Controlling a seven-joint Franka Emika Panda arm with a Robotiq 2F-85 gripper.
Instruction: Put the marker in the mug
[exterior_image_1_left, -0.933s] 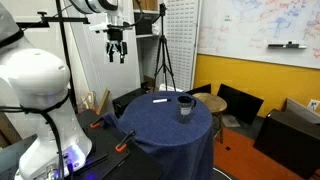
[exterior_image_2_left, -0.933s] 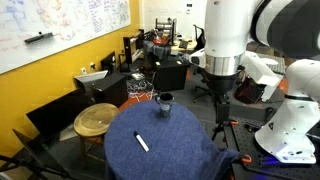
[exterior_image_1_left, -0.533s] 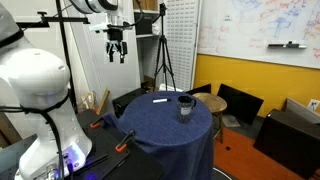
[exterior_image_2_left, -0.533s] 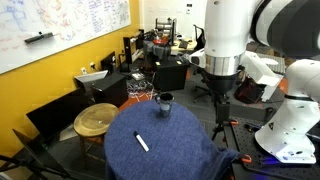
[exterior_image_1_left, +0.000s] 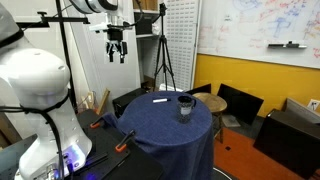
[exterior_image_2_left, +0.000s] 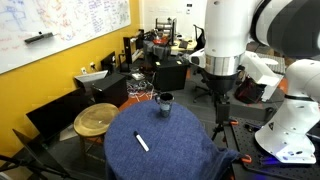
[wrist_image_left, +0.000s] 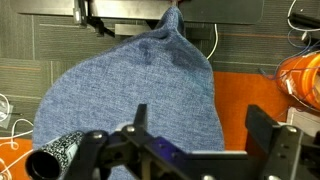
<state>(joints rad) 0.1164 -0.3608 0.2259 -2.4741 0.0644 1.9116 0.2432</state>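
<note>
Blue-draped table with marker near mug, hand spread, empty, high above

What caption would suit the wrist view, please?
Open tool high above blue-draped round table, dark glossy mug lower left.

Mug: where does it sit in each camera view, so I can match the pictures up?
In an exterior view: the mug stands right of centre, near the tabletop's right edge.
In an exterior view: it stands at mid-frame, at the table's far edge.
Wrist view: probably the dark cylinder in the bottom left corner.
Shared landmark: the blue-draped table under it.
</note>
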